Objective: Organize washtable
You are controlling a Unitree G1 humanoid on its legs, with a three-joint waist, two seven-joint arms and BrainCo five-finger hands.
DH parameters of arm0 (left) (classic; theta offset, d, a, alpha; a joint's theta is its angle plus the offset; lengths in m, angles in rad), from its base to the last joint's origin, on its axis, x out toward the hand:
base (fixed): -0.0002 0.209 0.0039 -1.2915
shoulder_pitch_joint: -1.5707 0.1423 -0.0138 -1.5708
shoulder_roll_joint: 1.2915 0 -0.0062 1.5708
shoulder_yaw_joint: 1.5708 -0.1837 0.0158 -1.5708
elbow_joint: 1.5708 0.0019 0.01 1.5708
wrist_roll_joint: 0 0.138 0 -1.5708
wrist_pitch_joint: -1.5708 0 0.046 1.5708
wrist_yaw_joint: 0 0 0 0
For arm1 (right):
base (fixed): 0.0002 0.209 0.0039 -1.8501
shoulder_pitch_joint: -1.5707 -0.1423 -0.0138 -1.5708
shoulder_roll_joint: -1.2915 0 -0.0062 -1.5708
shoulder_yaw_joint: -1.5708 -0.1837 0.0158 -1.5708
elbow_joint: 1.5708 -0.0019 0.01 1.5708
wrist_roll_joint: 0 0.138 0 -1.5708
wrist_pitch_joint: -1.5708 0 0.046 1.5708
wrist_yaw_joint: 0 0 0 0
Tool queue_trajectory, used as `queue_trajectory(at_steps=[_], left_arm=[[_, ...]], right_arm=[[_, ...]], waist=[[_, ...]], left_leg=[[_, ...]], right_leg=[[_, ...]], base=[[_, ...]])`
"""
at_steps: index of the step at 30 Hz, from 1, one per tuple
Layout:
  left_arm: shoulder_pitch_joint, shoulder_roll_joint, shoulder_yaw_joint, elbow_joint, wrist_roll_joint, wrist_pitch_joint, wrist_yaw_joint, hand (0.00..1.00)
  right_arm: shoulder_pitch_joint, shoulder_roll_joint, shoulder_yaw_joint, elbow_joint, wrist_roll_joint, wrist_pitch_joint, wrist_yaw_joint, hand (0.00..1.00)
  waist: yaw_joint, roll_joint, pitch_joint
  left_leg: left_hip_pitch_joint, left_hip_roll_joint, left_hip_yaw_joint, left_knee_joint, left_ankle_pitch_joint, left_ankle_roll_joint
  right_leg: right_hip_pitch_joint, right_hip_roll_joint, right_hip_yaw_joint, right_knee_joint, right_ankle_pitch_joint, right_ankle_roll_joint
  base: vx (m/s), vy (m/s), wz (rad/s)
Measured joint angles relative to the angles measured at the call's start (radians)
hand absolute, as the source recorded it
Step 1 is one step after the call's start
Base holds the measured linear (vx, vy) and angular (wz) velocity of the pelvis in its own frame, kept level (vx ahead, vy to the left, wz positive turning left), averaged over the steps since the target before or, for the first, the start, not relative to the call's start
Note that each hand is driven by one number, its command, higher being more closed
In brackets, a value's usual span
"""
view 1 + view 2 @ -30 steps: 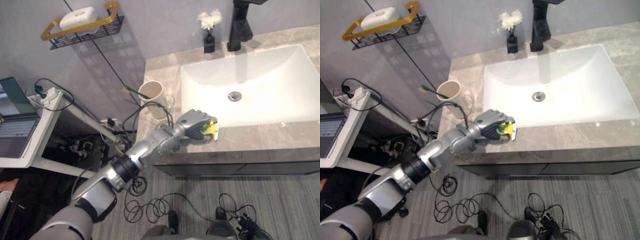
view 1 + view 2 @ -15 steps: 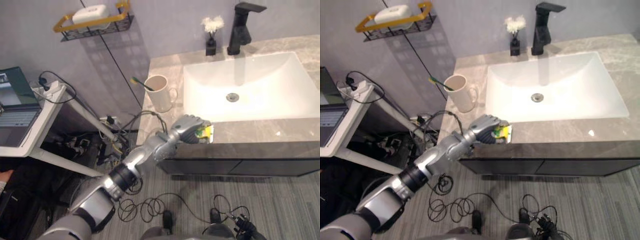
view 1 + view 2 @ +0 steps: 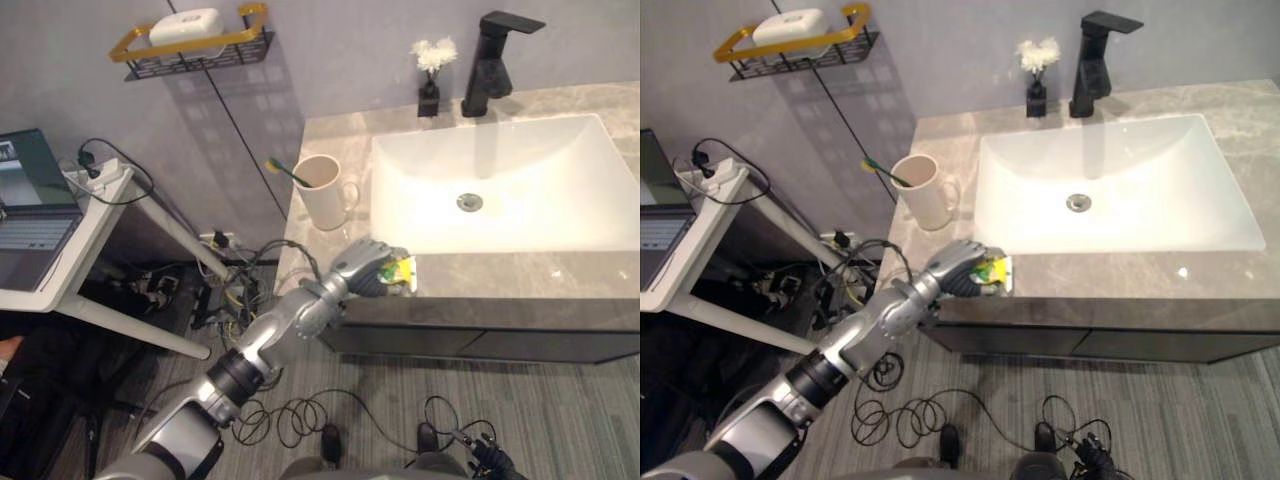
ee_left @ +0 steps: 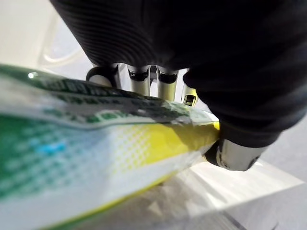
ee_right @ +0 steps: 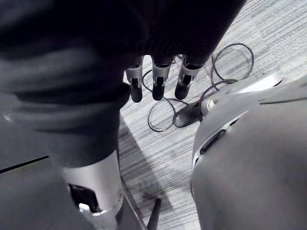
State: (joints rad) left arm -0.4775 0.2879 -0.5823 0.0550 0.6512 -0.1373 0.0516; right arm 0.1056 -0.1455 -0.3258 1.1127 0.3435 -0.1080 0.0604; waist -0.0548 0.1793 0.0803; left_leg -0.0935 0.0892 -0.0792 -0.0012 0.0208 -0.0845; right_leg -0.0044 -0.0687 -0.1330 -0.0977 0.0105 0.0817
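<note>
My left hand (image 3: 362, 268) is at the counter's front edge, just in front of the sink's left front corner. It is shut on a green and yellow toothpaste tube (image 3: 404, 272), whose end sticks out past the fingers. In the left wrist view the tube (image 4: 96, 134) lies across the curled fingers (image 4: 148, 76), just above the grey counter. A cream cup (image 3: 322, 192) holding a green toothbrush (image 3: 283, 170) stands on the counter behind the hand. My right hand (image 5: 157, 79) hangs over the floor with relaxed fingers.
The white sink (image 3: 590, 160) takes up the counter's middle, with a black faucet (image 3: 492, 50) and a small black vase of white flowers (image 3: 431, 72) behind it. A gold-railed wall shelf (image 3: 195, 45) carries a white soap (image 3: 185, 25). A laptop table (image 3: 40, 230) stands at the left.
The camera has shifted. My left hand, still holding the tube, has drawn slightly left and toward the counter's front edge.
</note>
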Motion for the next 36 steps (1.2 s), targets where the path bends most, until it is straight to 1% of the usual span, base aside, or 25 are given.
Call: queue_trajectory(at_steps=[6, 9, 13, 16, 19, 22, 24, 25, 26, 30, 33, 36], left_arm=[[0.000, -0.007, 0.008, -0.127, -0.003, -0.004, 0.041, 1.00], [0.000, -0.009, 0.012, -0.167, -0.011, -0.006, 0.044, 1.00], [0.000, -0.011, 0.050, -0.236, -0.018, -0.015, 0.052, 1.00], [-0.003, -0.011, 0.062, -0.272, -0.057, -0.022, 0.060, 1.00], [-0.072, -0.011, 0.098, -0.283, -0.106, -0.023, 0.060, 1.00], [-0.145, -0.011, 0.149, -0.311, -0.192, -0.021, 0.067, 1.00], [-0.159, -0.011, 0.157, -0.338, -0.225, -0.023, 0.067, 1.00], [-0.174, -0.010, 0.159, -0.356, -0.257, -0.026, 0.067, 1.00], [-0.176, -0.010, 0.161, -0.359, -0.263, -0.026, 0.068, 1.00], [-0.196, -0.011, 0.202, -0.367, -0.332, -0.026, 0.092, 1.00], [-0.257, -0.011, 0.241, -0.367, -0.369, -0.026, 0.133, 1.00], [-0.325, -0.014, 0.260, -0.358, -0.376, -0.027, 0.173, 1.00]], right_arm=[[0.011, 0.011, -0.001, 0.001, 0.000, -0.002, 0.000, 0.00], [0.013, 0.011, 0.000, 0.001, 0.000, -0.002, 0.000, 0.00], [0.018, 0.011, 0.000, 0.001, 0.000, -0.003, 0.002, 0.00], [0.023, 0.011, 0.000, 0.003, 0.000, -0.002, 0.002, 0.00], [0.025, 0.011, -0.001, 0.003, 0.000, -0.002, 0.004, 0.00], [0.027, 0.019, -0.023, 0.003, 0.000, -0.002, 0.005, 0.00], [0.030, 0.022, -0.031, 0.003, 0.000, -0.001, 0.005, 0.00], [0.034, 0.022, -0.031, 0.003, 0.000, -0.001, 0.005, 0.00], [0.034, 0.022, -0.031, 0.003, 0.000, -0.001, 0.005, 0.00], [0.036, 0.025, -0.033, 0.003, 0.000, 0.000, 0.007, 0.00], [0.038, 0.030, -0.037, 0.003, 0.000, 0.000, 0.007, 0.00], [0.040, 0.033, -0.037, 0.003, 0.000, 0.000, 0.007, 0.00]], waist=[[0.015, -0.021, -0.018], [0.015, -0.023, -0.023], [0.015, -0.025, -0.026], [0.015, -0.029, -0.038], [0.016, -0.031, -0.049], [0.016, -0.032, -0.058], [0.016, -0.033, -0.059], [0.017, -0.035, -0.061], [0.017, -0.035, -0.062], [0.015, -0.041, -0.073], [0.016, -0.044, -0.074], [0.014, -0.049, -0.079]], left_leg=[[0.002, -0.004, 0.002, 0.000, 0.000, 0.000], [0.003, -0.003, 0.002, 0.000, 0.000, 0.000], [0.004, -0.002, 0.004, 0.000, 0.000, 0.000], [0.004, -0.002, 0.005, -0.001, 0.000, 0.000], [0.004, -0.002, 0.008, -0.001, 0.000, 0.000], [0.010, -0.001, 0.013, -0.001, 0.000, 0.000], [0.012, -0.002, 0.013, -0.001, 0.000, 0.000], [0.012, -0.002, 0.012, -0.001, 0.000, 0.001], [0.012, -0.002, 0.012, -0.001, 0.000, 0.001], [0.014, -0.002, 0.012, -0.001, 0.001, 0.001], [0.013, -0.002, 0.013, -0.001, 0.001, 0.002], [0.013, -0.002, 0.013, -0.002, 0.001, 0.002]], right_leg=[[0.000, -0.004, 0.004, 0.000, -0.010, -0.001], [0.000, -0.004, 0.005, 0.000, -0.012, -0.002], [-0.004, -0.003, 0.009, 0.008, -0.012, -0.002], [-0.005, -0.003, 0.011, 0.008, -0.013, -0.002], [-0.007, -0.003, 0.017, 0.012, -0.012, -0.002], [-0.013, -0.004, 0.023, 0.025, -0.014, -0.002], [-0.013, -0.004, 0.023, 0.027, -0.014, -0.002], [-0.012, -0.004, 0.023, 0.027, -0.014, -0.002], [-0.012, -0.004, 0.023, 0.027, -0.014, -0.002], [-0.011, -0.004, 0.023, 0.027, -0.015, -0.002], [-0.011, -0.005, 0.023, 0.027, -0.014, -0.002], [-0.013, -0.005, 0.024, 0.027, -0.014, -0.002]], base=[[0.00, 0.004, -0.02], [-0.01, 0.002, -0.01], [0.00, 0.001, -0.01], [0.00, 0.000, 0.00], [0.00, 0.001, -0.01], [0.01, 0.000, -0.10], [0.00, -0.001, -0.02], [0.00, 0.000, 0.00], [0.00, 0.000, 0.00], [0.00, 0.000, 0.00], [0.00, 0.000, 0.00], [0.00, 0.000, 0.00]])
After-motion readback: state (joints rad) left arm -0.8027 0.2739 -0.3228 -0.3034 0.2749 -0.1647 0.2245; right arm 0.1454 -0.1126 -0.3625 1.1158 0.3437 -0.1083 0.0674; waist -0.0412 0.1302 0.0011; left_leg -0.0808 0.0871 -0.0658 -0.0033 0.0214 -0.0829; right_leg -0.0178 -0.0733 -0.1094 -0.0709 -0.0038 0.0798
